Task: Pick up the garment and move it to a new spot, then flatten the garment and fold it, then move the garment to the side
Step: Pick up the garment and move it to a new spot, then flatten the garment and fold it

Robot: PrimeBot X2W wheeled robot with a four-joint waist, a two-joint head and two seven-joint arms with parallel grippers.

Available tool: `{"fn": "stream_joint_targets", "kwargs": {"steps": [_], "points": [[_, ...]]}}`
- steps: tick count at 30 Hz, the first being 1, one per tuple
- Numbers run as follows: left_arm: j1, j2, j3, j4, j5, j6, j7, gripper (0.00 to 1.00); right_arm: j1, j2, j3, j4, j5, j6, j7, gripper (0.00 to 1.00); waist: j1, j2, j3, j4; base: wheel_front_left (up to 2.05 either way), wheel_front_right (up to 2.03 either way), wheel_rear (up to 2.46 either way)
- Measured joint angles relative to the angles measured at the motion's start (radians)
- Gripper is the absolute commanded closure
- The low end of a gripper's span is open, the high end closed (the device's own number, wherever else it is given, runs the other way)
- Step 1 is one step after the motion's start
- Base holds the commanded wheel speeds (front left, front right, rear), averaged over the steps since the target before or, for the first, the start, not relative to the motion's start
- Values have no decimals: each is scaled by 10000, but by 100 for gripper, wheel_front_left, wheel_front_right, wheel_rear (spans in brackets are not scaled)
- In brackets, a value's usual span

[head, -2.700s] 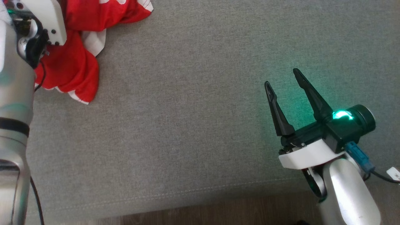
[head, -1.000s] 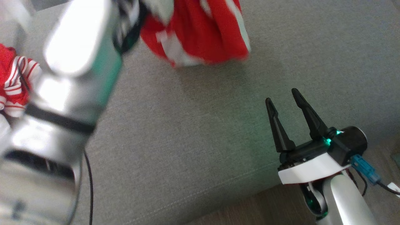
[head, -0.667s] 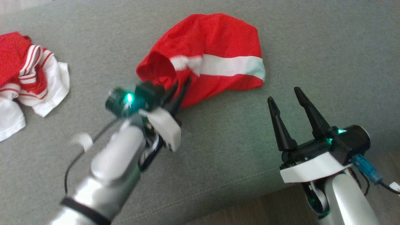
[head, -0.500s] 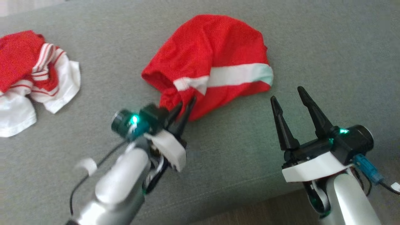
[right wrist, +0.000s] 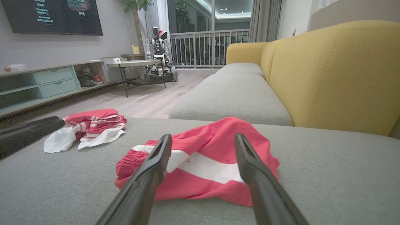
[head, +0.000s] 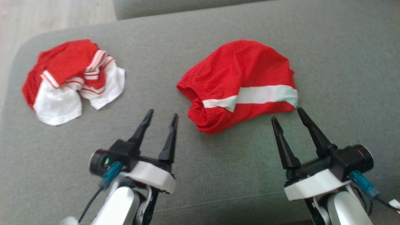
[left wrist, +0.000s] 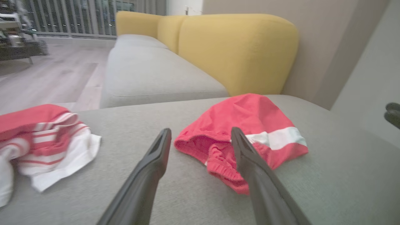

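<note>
Released by the left gripper (head: 163, 112), now spread wide, the shorts (head: 240, 84) are left crumpled on the sofa (head: 343, 62). The right gripper (head: 286, 113) is also wide and empty. Flattening is expected next.

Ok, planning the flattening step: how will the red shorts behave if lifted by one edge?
Probably floppy: the shorts lie crumpled in soft folds. Likely light, being thin fabric. The gathered waistband may bunch, not slide, on the textured couch.
</note>
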Motion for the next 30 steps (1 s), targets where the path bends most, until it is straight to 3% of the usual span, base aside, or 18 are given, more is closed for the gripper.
{"fn": "stream_joint_targets", "kwargs": {"steps": [6, 10, 16, 30], "points": [[1183, -286, 1214, -1074, 802, 585, -2, 0, 608, 4, -288, 6, 0, 0, 0, 0, 0, 0, -590, 473, 0, 0, 0], [1832, -360, 1649, -1448, 1415, 713, -6, 0, 1044, 17, -535, -2, -2, 0, 0, 0, 0, 0, -906, 739, 0, 0, 0], [2589, -458, 2040, -1446, 1666, 721, -61, 0, 1441, 35, -1068, -157, -92, 0, 0, 0, 0, 0, -1172, 1028, 0, 0, 0], [2863, -552, 2140, -1181, 1824, 702, -61, 0, 1719, 79, -1122, -184, -174, 0, 0, 0, 0, 0, -1358, 1185, 0, 0, 0]]}}
